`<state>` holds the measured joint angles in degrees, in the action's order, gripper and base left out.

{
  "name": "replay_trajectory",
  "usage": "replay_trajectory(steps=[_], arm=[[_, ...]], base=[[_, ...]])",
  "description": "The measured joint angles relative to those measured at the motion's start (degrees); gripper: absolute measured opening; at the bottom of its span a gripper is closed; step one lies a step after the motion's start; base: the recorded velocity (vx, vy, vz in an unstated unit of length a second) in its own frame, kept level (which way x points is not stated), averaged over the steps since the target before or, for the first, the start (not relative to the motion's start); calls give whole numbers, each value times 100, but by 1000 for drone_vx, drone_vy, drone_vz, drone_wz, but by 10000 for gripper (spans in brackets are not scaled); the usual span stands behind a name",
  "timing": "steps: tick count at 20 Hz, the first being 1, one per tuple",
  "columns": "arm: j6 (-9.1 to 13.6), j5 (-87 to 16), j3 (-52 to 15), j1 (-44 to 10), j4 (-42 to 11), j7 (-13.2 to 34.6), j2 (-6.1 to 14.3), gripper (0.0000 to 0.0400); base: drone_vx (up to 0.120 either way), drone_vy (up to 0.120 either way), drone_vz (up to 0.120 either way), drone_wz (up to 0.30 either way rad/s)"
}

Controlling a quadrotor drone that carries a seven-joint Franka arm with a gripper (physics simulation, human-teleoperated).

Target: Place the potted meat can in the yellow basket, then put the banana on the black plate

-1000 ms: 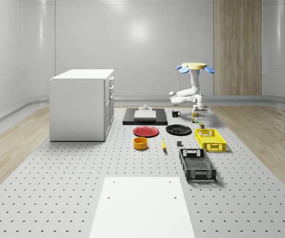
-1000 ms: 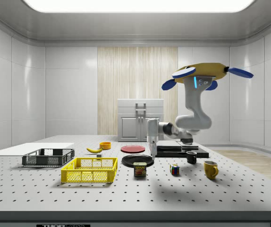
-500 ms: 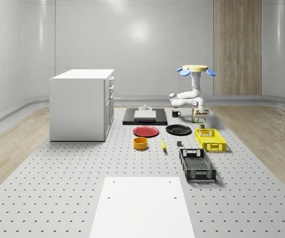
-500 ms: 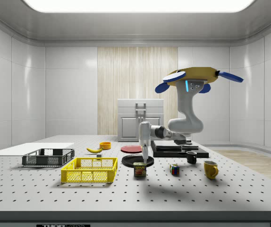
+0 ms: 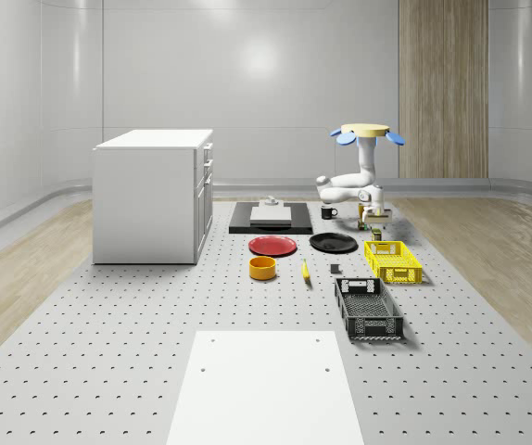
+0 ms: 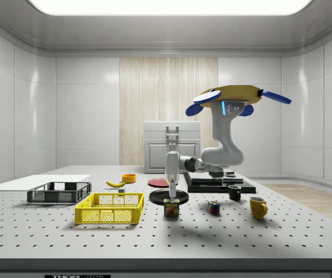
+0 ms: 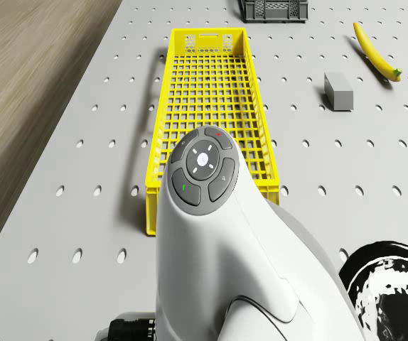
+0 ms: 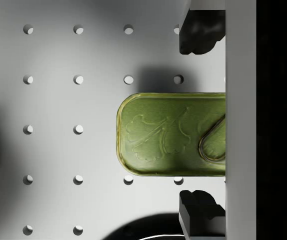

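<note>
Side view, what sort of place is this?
Likely a simulated robotics test room: a perforated table laid with test items, such as a yellow basket and potted meat can, beneath an arm-carrying drone.

Four cameras: two fixed off-robot, two riding the robot.
Whole-scene looks down the table (image 5: 108,371) from afar; side sits low at table edge. Drone cam looks down on yellow basket (image 7: 211,106); wrist close over potted meat can (image 8: 171,134), which side view shares.

There are two baskets, a yellow basket (image 5: 393,260) and a black basket (image 5: 368,309). There are two plates, a red plate (image 5: 272,246) and a black plate (image 5: 333,243). There is one banana (image 6: 115,183), one can (image 6: 171,207) and two mugs (image 6: 258,207).
</note>
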<state>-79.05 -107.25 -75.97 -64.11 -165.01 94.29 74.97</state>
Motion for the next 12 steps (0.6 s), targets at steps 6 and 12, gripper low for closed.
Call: replay_trajectory(steps=[6,12], arm=[[-238,-183,232,47,48,-66,172,400],[-409,-273,357,83,85,-121,302,400]], base=[[0,0,0,0],[0,0,0,0]])
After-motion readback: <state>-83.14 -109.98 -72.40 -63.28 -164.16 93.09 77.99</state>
